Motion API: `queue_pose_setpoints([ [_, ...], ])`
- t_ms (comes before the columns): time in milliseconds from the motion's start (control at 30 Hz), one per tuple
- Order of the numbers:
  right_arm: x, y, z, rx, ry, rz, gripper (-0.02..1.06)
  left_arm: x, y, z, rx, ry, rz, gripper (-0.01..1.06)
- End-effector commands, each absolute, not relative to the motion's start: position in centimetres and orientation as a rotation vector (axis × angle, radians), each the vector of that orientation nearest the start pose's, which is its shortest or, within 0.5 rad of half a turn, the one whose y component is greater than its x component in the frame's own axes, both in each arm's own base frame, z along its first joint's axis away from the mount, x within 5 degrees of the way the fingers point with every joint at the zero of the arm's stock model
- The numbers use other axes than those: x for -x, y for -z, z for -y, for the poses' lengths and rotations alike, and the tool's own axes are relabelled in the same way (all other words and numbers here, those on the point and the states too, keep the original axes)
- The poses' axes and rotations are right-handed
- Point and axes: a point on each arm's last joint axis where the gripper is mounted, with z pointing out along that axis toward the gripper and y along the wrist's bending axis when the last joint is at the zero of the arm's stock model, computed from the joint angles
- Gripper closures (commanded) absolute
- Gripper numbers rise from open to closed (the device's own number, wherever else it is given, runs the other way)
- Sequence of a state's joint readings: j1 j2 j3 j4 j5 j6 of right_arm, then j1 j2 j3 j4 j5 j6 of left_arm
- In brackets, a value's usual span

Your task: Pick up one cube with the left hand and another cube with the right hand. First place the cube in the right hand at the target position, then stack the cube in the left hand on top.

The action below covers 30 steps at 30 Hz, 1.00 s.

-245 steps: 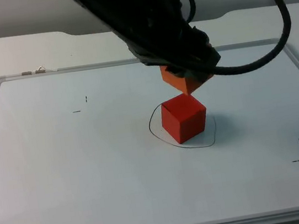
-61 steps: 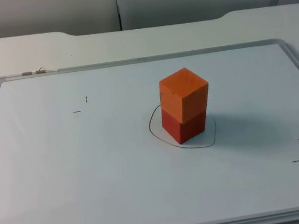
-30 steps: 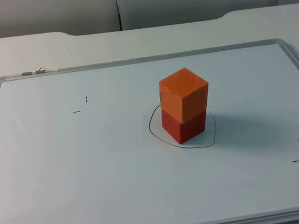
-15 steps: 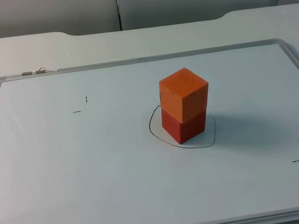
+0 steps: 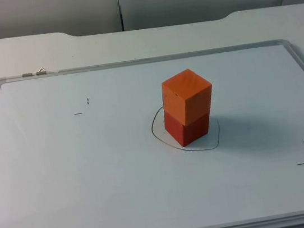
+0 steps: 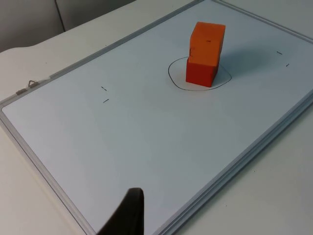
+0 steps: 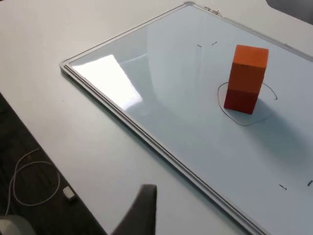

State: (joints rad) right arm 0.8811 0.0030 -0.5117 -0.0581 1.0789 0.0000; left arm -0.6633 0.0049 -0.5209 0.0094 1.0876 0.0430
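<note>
Meanwhile, on the white table, a framed whiteboard (image 5: 64,177) lies flat, serving as the working surface, with a small metal clip (image 5: 34,72) on its far-left edge and short pen ticks (image 5: 82,107) left of centre, seemingly start markers for a cube. The left gripper (image 6: 128,215) hangs beyond the board's near-left side, well apart from the stack; one dark fingertip is all that is visible, so whether its fingers are spread or pressed together cannot be told. Right of centre, a hand-drawn circle (image 5: 161,141) marks the target, and the red cube (image 5: 187,129) sits inside it, flat on the board. The orange cube (image 5: 188,95) rests on top of it, turned slightly so its corners overhang a little, yet it stands upright and unsupported. Further pen ticks (image 5: 303,152) lie toward the near-right, well apart from the stack. The right gripper (image 7: 142,210) waits off the board's edge over the table, likewise far from the cubes, its finger state impossible to judge. Judging by the stack inside the circle and both arms clear, the task appears complete.
</note>
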Motion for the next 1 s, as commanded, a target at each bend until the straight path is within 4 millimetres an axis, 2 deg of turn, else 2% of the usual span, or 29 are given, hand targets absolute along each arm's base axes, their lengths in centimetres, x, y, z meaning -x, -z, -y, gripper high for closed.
queue_pose_setpoints([
  [0,0.06,-27.84,0.83,0.85,-0.447,-1.899,0.15,0.52,-27.96,-0.48,-0.712,0.381,-1.942,0.0],
  [133,0.21,-27.84,0.81,0.67,-0.336,-1.955,0.15,0.56,-27.96,-0.43,-0.618,0.323,-1.967,0.0],
  [167,0.21,-27.84,0.81,0.67,-0.336,-1.955,0.15,0.56,-27.96,-0.43,-0.618,0.323,-1.967,0.0],
  [467,0.56,-27.84,0.63,0.189,-0.041,-2.042,0.15,0.67,-27.96,-0.24,-0.308,0.133,-2.026,0.0],
  [733,0.67,-27.84,0.51,-0.012,0.081,-2.051,0.15,0.7,-27.96,-0.14,-0.157,0.041,-2.041,0.0],
  [967,0.69,-27.84,0.48,-0.056,0.108,-2.051,0.15,0.71,-27.96,-0.07,-0.056,-0.021,-2.046,0.0],
])
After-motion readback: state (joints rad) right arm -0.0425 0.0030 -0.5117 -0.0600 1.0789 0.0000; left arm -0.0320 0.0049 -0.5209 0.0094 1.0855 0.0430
